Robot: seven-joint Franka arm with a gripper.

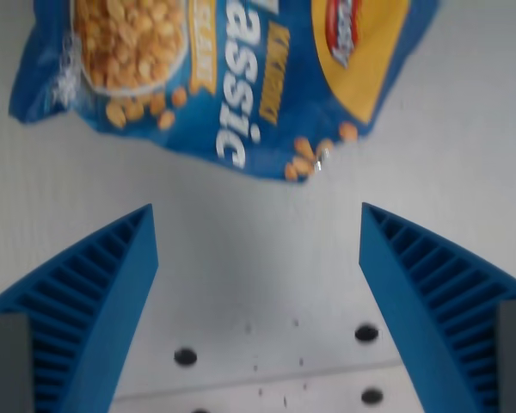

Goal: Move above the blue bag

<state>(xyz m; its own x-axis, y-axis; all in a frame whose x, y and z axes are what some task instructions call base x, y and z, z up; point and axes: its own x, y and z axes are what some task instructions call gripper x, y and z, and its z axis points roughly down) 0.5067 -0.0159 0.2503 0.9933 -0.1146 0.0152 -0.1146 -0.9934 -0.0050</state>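
Bag, the target: blue bag (232, 77) lies flat along the top of the frame, cut off by the upper edge, beyond the claw.
Claw: claw (258, 258) is spread wide and grips nothing; one blue ribbed finger (95, 301) fills the lower left of the frame, the other the lower right, with bare surface showing between them.
Bench, near: pale bench (258, 232) with a few dark round holes (186, 355) and small dark specks at the bottom centre of the frame.
Bench, middle: a clear strip of pale surface separates the fingertips from the bag's lower edge; no contact.
Bag, detail: white lettering, a yellow panel at upper right, and printed golden snack pieces; the bottom edge looks crinkled.
Progress: judged not yet above the bag, since it sits ahead of the fingers and not between them.
Risk: if the claw travels forward too low, a fingertip could catch the crinkled edge and push the light bag along.
Risk, second: stopping short would leave the claw over bare bench.
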